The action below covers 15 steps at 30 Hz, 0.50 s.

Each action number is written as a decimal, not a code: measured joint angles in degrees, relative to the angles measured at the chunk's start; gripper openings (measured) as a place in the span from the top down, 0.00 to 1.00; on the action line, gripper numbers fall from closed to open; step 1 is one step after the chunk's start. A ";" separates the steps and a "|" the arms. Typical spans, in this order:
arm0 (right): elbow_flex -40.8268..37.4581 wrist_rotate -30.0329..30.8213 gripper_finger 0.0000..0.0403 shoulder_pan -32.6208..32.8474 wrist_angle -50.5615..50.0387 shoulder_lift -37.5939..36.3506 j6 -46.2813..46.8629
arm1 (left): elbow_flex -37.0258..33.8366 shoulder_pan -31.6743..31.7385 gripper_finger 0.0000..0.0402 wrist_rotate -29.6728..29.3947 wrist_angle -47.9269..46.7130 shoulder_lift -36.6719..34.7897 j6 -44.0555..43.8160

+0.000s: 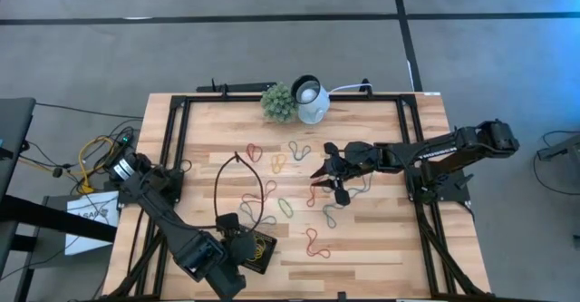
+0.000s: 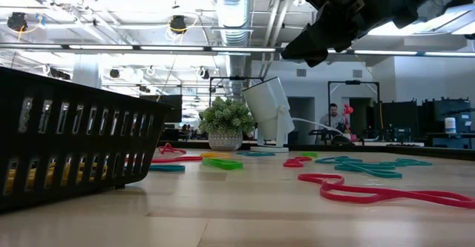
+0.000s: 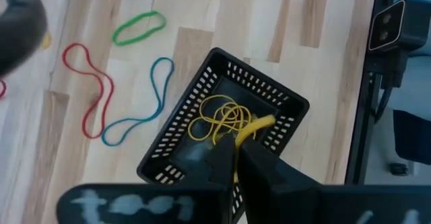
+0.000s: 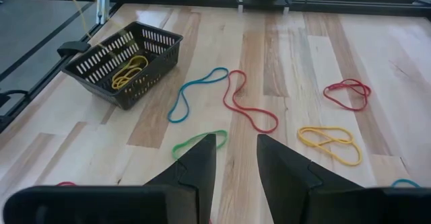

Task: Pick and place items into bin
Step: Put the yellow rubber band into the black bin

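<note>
Bands (image 4: 250,107) look light, floppy, flat; best pinched where a loop lifts. Left gripper (image 3: 237,158) clenches a yellow band (image 3: 254,126) over the bin (image 3: 176,120); right gripper (image 4: 236,155) hovers parted, empty.

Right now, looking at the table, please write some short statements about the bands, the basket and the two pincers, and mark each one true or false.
1. The black basket holds yellow bands. True.
2. The left pincer hangs over the basket, shut on a yellow band. True.
3. The right pincer grips a red band. False: its fingers are apart and hold nothing.
4. The basket is tipped over. False: it stands upright.
5. A green band lies on the table. True.
</note>
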 joint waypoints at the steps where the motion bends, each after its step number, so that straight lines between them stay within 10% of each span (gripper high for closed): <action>1: 0.00 0.00 0.75 0.00 0.00 0.00 0.01 | 0.00 -0.08 1.00 -0.35 0.01 0.00 -0.03; 15: 0.00 0.00 0.75 0.00 -0.02 0.00 0.00 | -1.26 -0.33 1.00 -4.95 1.09 0.00 2.61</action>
